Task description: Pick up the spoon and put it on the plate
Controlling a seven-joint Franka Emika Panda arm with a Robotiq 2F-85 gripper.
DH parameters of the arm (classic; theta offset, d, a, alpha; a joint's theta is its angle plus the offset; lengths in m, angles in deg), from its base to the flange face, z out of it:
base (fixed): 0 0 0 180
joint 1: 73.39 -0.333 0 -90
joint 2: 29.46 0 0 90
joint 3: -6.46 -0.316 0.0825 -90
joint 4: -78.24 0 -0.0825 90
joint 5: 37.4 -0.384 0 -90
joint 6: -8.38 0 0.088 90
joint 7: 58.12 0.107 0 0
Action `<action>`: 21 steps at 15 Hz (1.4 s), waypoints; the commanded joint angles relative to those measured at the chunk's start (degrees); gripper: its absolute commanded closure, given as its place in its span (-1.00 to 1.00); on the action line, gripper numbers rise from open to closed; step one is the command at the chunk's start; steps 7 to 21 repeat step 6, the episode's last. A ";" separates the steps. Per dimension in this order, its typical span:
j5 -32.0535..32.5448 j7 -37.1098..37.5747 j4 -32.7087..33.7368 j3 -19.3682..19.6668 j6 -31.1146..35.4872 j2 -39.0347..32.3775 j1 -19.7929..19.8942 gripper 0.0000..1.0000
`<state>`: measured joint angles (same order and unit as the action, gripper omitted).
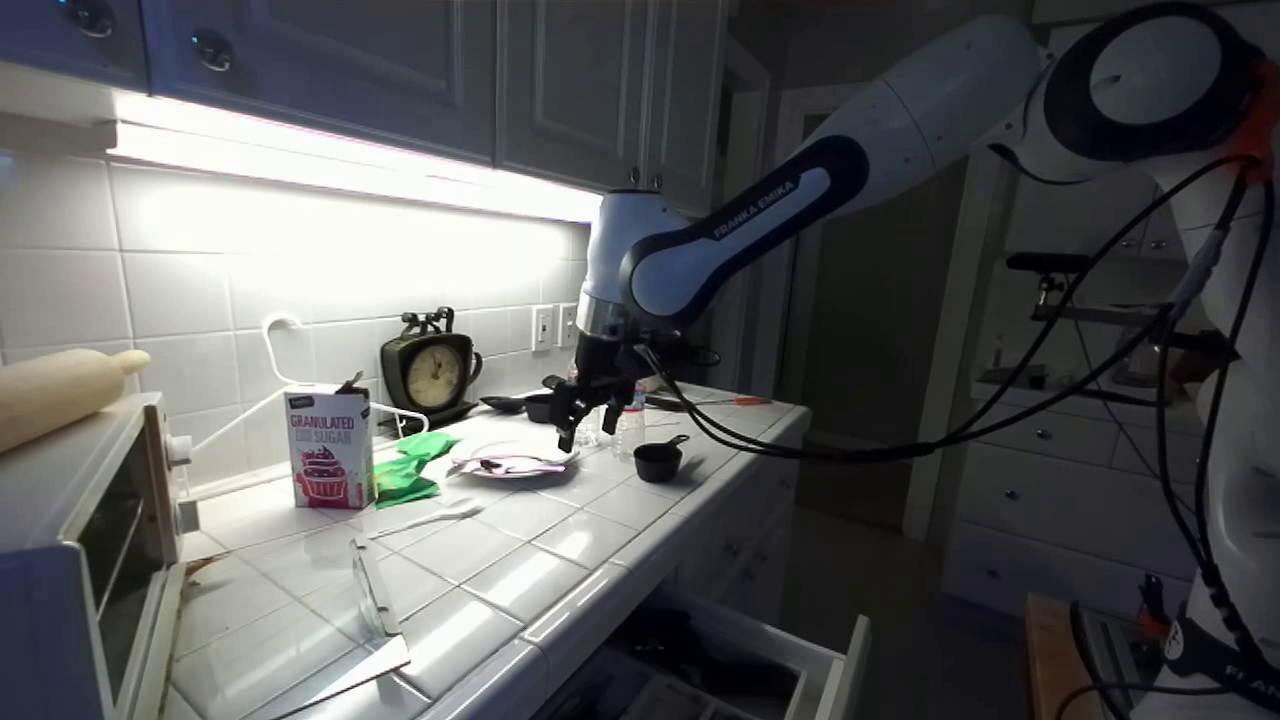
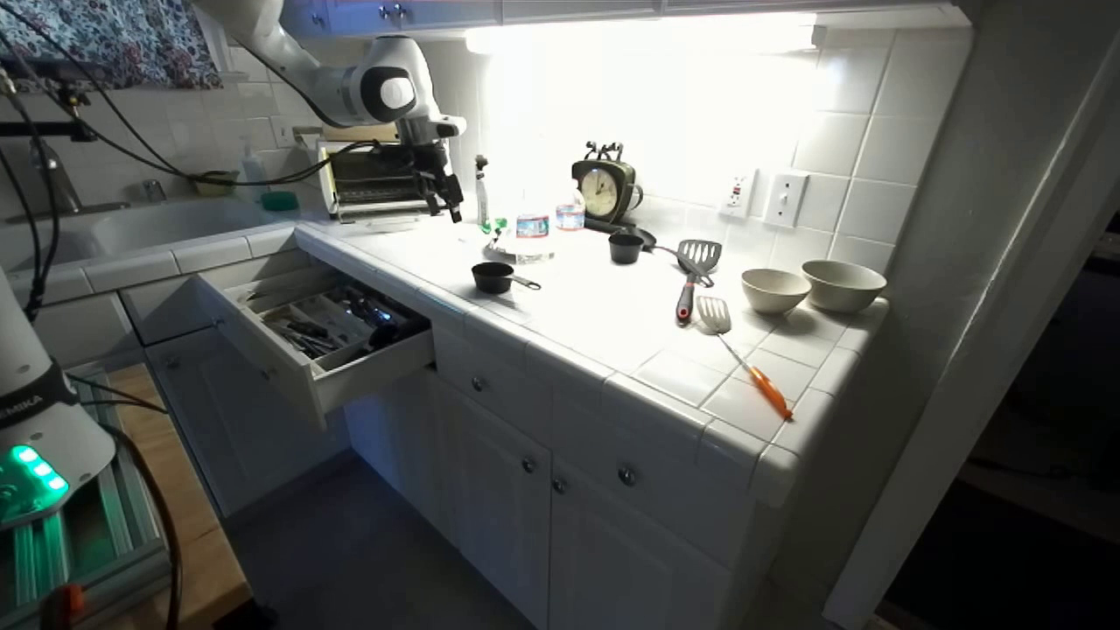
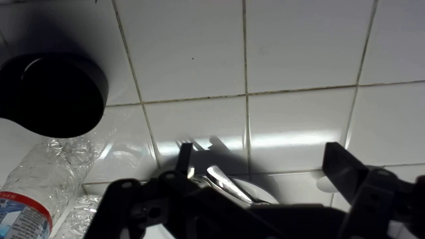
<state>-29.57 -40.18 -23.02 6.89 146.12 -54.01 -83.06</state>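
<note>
White arm [image 1: 930, 95], black bands [image 1: 852, 165], pale FRANKA EMIKA lettering [image 1: 755, 210], black cables [image 1: 870, 456], angular black fingers [image 3: 343, 172]

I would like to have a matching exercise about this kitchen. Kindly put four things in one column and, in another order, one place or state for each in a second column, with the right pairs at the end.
Things
1. gripper
2. drawer
3. rolling pin
4. sugar box

Places and states
A. lying on top of the toaster oven
B. standing upright beside a crumpled green item
C. in the air, with its jaws apart
D. pulled out, below the countertop

Right pairs: 1-C, 2-D, 3-A, 4-B
</note>
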 commanded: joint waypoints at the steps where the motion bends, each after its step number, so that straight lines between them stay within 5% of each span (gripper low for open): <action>1: -0.95 1.95 -4.90 -0.09 3.60 3.60 -0.08 -1.00; 21: -0.11 0.72 -2.65 0.13 3.29 1.69 -0.04 -1.00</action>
